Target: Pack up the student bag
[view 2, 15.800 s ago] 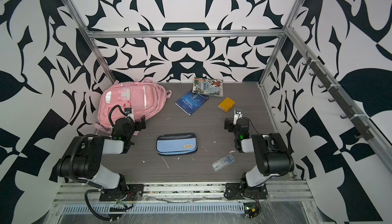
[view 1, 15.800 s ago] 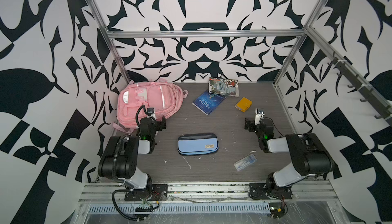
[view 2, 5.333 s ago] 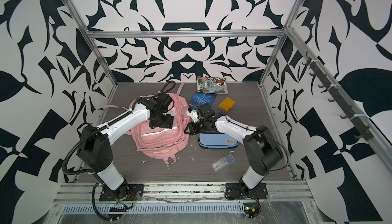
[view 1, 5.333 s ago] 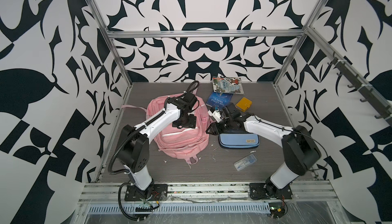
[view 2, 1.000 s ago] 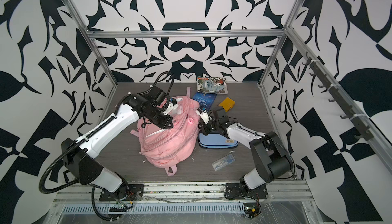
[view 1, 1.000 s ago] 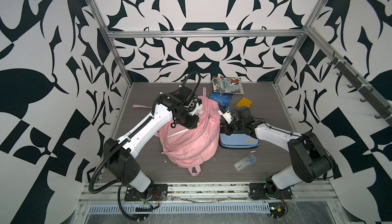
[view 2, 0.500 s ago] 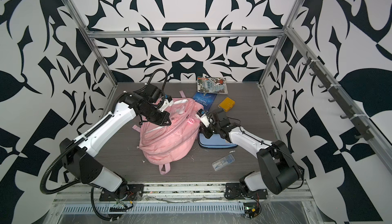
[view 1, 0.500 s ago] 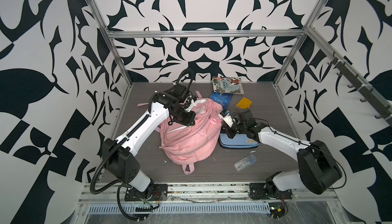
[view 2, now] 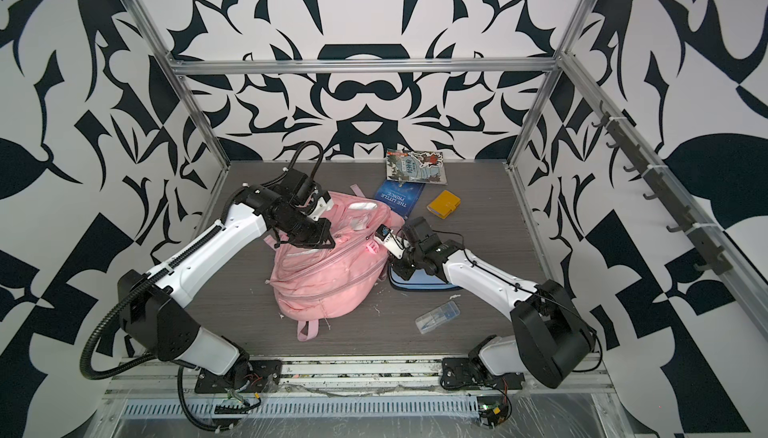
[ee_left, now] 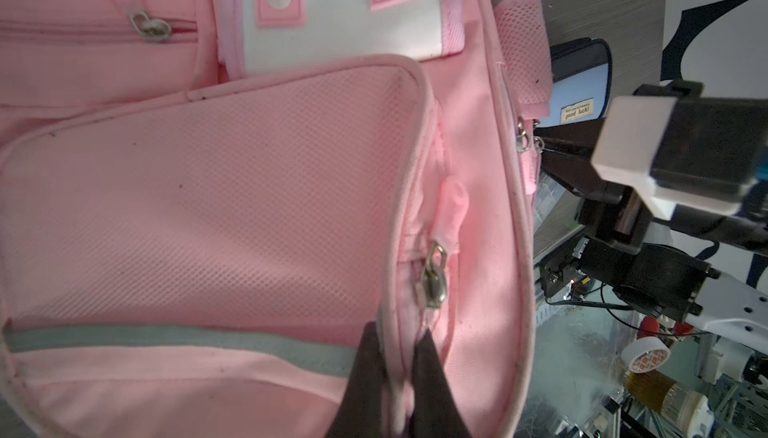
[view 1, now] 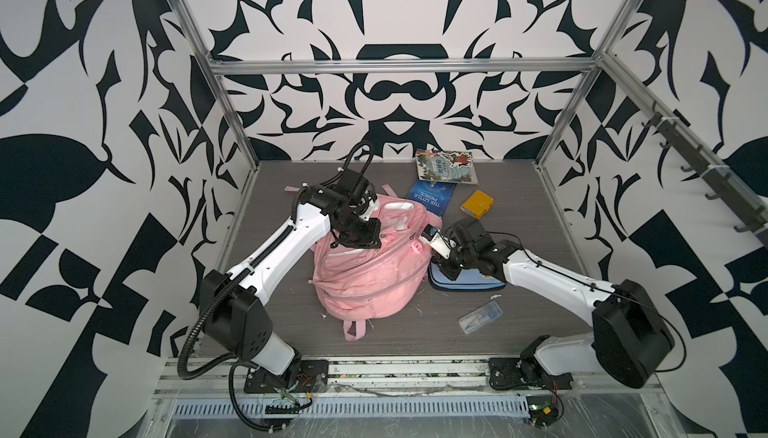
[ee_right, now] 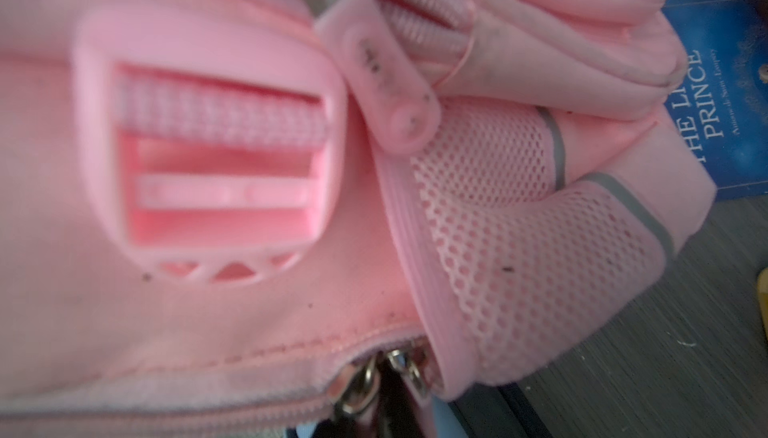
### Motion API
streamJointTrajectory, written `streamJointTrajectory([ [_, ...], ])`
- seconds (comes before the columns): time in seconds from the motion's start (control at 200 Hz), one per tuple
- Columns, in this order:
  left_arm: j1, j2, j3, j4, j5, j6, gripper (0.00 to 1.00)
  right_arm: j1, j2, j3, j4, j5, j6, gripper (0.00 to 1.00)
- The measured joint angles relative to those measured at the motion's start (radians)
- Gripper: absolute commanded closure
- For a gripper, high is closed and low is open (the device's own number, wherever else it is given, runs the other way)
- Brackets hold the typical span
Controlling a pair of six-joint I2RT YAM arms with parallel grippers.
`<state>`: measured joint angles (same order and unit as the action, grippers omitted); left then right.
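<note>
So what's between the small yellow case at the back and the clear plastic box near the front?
The light-blue pencil case lies there, with the right arm's wrist above it. Both top views show this.

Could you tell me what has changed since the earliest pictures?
The student bag was dragged from the back left to the middle. The left gripper, parked before, has its jaws shut on bag fabric by a zip; the right gripper appears to hold a zip pull. The pencil case slid right. The yellow case and clear plastic box stayed put.
</note>
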<state>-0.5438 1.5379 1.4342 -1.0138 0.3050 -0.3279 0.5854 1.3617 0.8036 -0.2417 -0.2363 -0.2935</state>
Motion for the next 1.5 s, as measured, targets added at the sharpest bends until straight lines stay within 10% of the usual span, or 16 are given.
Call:
streamJointTrajectory([
  [0.61, -0.002, -0.105, -0.115, 0.113, 0.13, 0.019, 1.0, -0.031, -0.039, -0.014, -0.011, -0.134, 0.116, 0.61],
  [1.5, -0.002, -0.15, -0.119, 0.102, 0.248, 0.063, 1.0, -0.156, -0.136, -0.034, -0.054, -0.34, 0.103, 0.57],
])
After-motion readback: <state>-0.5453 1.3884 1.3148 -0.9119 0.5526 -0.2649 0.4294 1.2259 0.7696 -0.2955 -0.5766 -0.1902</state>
